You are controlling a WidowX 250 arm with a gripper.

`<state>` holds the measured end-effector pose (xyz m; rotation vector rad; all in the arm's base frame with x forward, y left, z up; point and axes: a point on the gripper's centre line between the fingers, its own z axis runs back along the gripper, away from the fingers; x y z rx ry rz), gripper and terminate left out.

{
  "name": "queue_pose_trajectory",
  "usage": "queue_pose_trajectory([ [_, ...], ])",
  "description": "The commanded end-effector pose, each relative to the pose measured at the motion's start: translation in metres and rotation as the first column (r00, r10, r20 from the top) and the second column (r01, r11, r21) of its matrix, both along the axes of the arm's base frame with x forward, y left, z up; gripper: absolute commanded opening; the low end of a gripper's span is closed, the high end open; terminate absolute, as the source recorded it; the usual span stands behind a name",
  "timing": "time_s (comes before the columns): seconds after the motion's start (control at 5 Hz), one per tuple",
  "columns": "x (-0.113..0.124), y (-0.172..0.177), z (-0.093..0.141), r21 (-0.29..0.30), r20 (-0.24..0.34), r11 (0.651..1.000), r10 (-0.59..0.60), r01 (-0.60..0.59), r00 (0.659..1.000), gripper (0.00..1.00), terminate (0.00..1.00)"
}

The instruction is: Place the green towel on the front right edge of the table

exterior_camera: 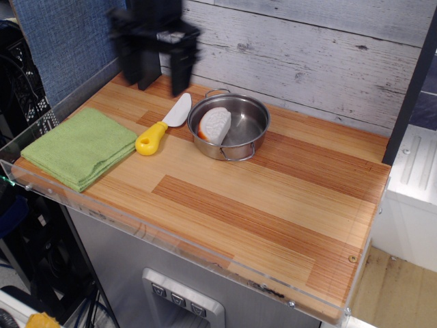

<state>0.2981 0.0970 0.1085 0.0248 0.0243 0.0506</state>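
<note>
Green towel [80, 147]: folded, flat, at left of frame on the near-left corner of the table [273, 212], edges close to the clear acrylic rim. Untouched by the gripper.

Gripper [156, 68]: black, motion-blurred, at upper left of frame above the far-left part of the tabletop, beside the dark upright post. Two fingers pointing down with a visible gap between them; nothing held.

Knife [162, 126]: yellow handle, white blade, lying diagonally just right of the towel, blade tip toward the pan.

Steel pan [229, 126]: centre-top of frame, upright on the table, containing a white wedge-shaped piece with an orange edge [214, 125] leaning against its left wall.

Lower right of the tabletop: bare striped wood.
</note>
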Motion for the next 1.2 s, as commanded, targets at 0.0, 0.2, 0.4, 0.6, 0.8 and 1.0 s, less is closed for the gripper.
queue_pose_trajectory([
  [0.0, -0.044, 0.06, -0.005, 0.066, 0.007, 0.995, -0.069, 0.069, 0.998, 1.0, 0.0],
  [0.2, -0.054, 0.079, -0.025, 0.077, -0.028, 0.992, -0.094, 0.096, 0.995, 1.0, 0.0],
  [0.4, -0.055, 0.093, -0.043, 0.117, -0.025, 0.992, -0.051, 0.053, 0.998, 1.0, 0.0],
  [0.6, -0.048, 0.098, -0.059, 0.14, 0.016, 0.99, -0.017, 0.014, 1.0, 1.0, 0.0],
  [0.8, -0.044, 0.1, -0.069, 0.142, 0.016, 0.99, -0.008, 0.006, 1.0, 1.0, 0.0],
  [1.0, -0.043, 0.104, -0.076, 0.113, 0.061, 0.994, -0.005, -0.002, 0.998, 1.0, 0.0],
])
